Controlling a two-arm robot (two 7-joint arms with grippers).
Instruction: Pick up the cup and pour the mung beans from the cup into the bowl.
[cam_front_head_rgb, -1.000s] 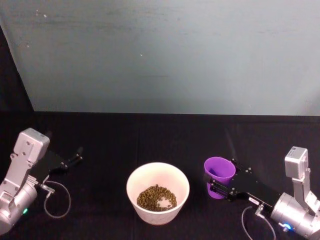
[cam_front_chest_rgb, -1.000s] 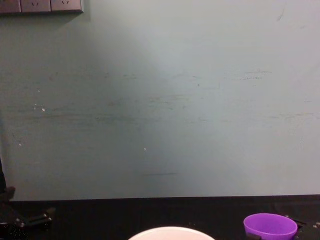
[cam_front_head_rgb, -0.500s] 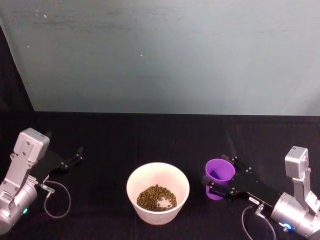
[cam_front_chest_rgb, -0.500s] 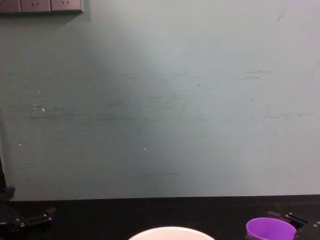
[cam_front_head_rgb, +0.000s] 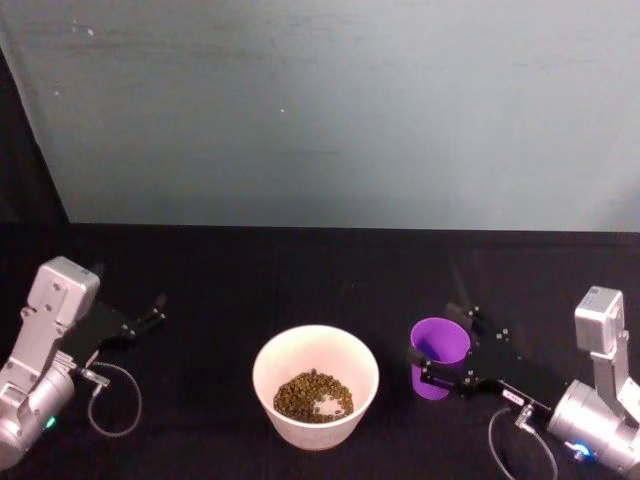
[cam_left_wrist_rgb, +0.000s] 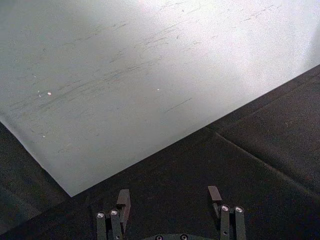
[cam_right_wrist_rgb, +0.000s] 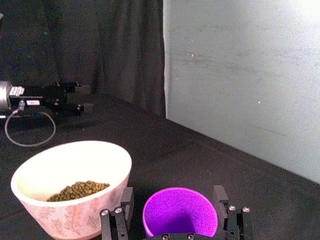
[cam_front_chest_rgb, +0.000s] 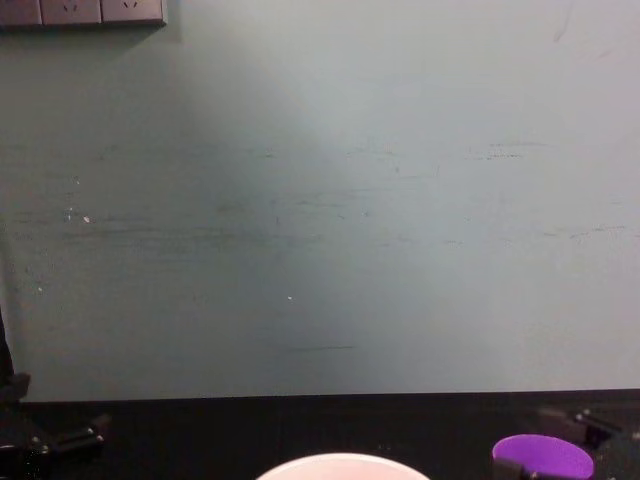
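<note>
- Cup (cam_front_head_rgb: 439, 354) stands upright on the black surface (cam_front_head_rgb: 300, 270), just to the right of the bowl (cam_front_head_rgb: 316, 384) and apart from it; from my right wrist view its inside looks bare purple, with no beans that I can make out.
- Right tool (cam_front_head_rgb: 446, 355) is around the cup: one finger runs along the far side, the other along the near side. In the right wrist view the fingers (cam_right_wrist_rgb: 124, 200) flank the rim with a sliver of gap on each side, so I read the tool as spread slightly wider than the cup, not clamping it.
- Bowl sits at the middle of the surface near the front edge, and a mound of mung beans (cam_front_head_rgb: 314, 395) already lies in its bottom. The white rim also peeks up at the lower edge of the chest view.
- Left tool (cam_front_head_rgb: 152, 313) is parked well off to the left of the bowl, low over the surface, fingers spread with nothing between them.
- My judgement: the pour looks done, since the beans are in the bowl and the cup seems empty and set down. What is left, if anything, is backing the right arm clear of the cup without tipping it.
</note>
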